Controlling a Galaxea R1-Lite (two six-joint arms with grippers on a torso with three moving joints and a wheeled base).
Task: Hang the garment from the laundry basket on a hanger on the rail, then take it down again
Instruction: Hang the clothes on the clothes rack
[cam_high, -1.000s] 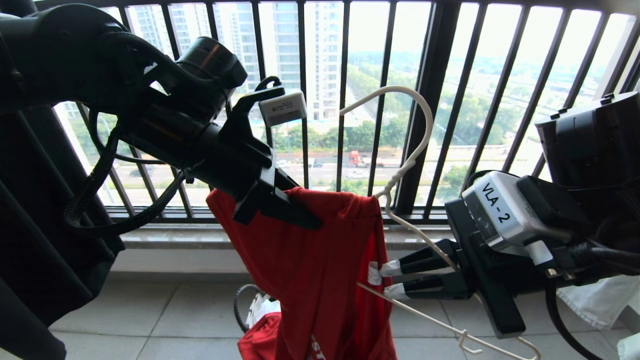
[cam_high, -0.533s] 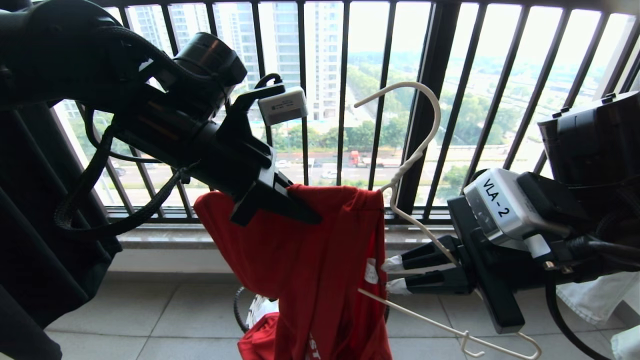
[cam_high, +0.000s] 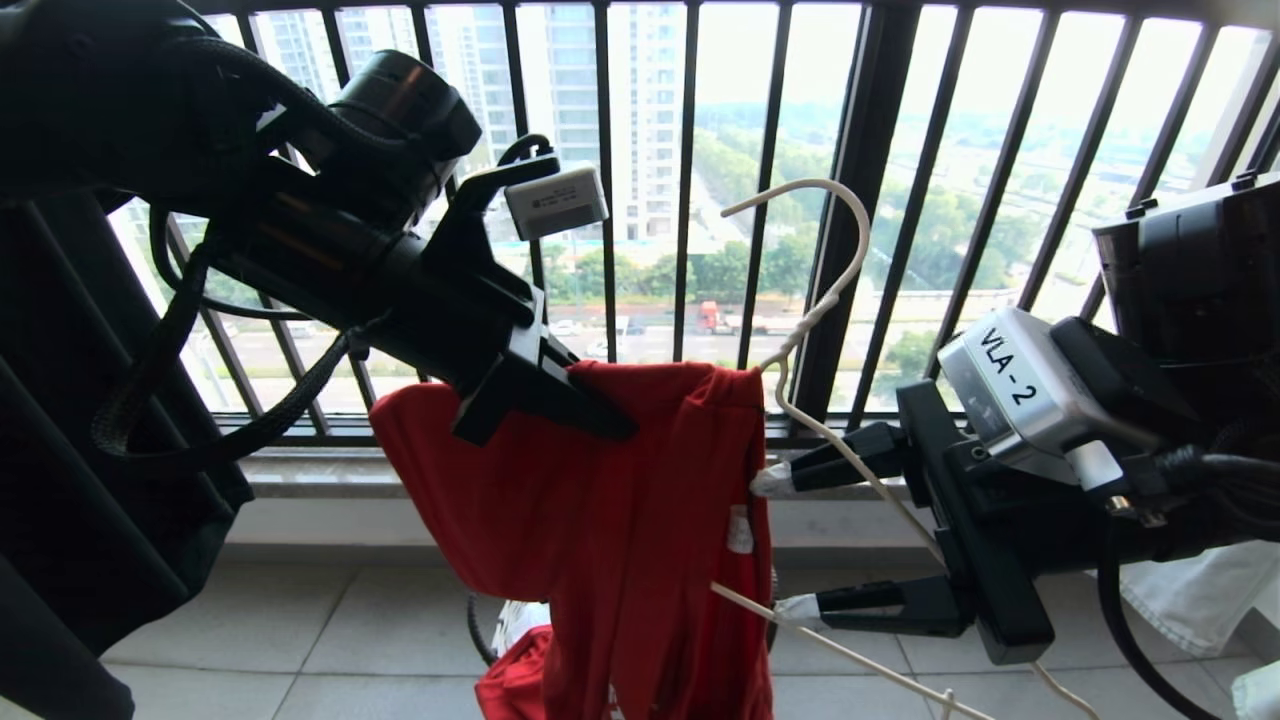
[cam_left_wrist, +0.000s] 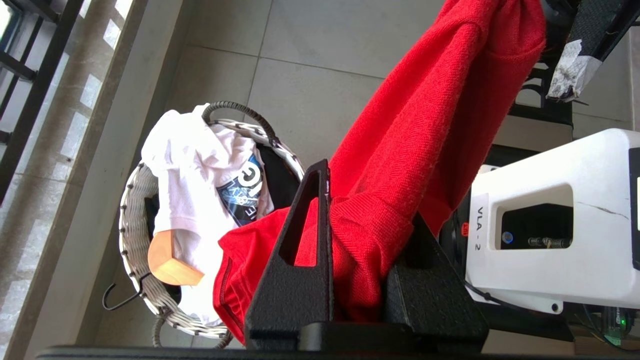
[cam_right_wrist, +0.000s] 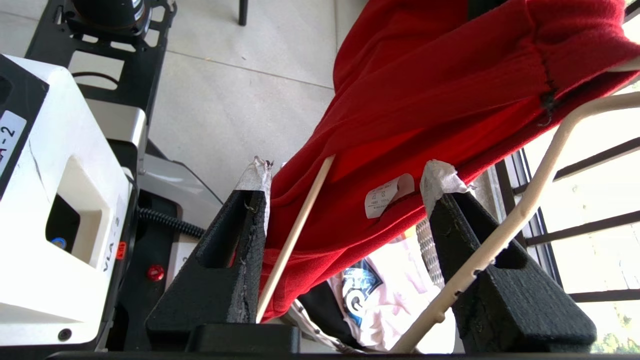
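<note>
Left gripper (cam_high: 585, 410): clenching a bunched fold of the garment (cam_high: 610, 520) near its top edge, holding it up in front of the window railing (cam_high: 850, 200).
Right gripper (cam_high: 790, 545): standing released, its taped fingers (cam_right_wrist: 440, 180) spread wide, with the hanger (cam_high: 840, 300) wires passing between them.
Garment: hanging as a red drape between the two grippers, its lower end trailing down toward the laundry basket (cam_left_wrist: 137, 220); a small white label is showing on its edge beside the right gripper.
Hanger: leaning tilted, its neck sitting at the garment's upper corner, hook pointing up, partly inside the held-up garment.
Laundry basket: sitting on the tiled floor (cam_left_wrist: 320, 60) below, holding a white printed garment (cam_left_wrist: 200, 180).
</note>
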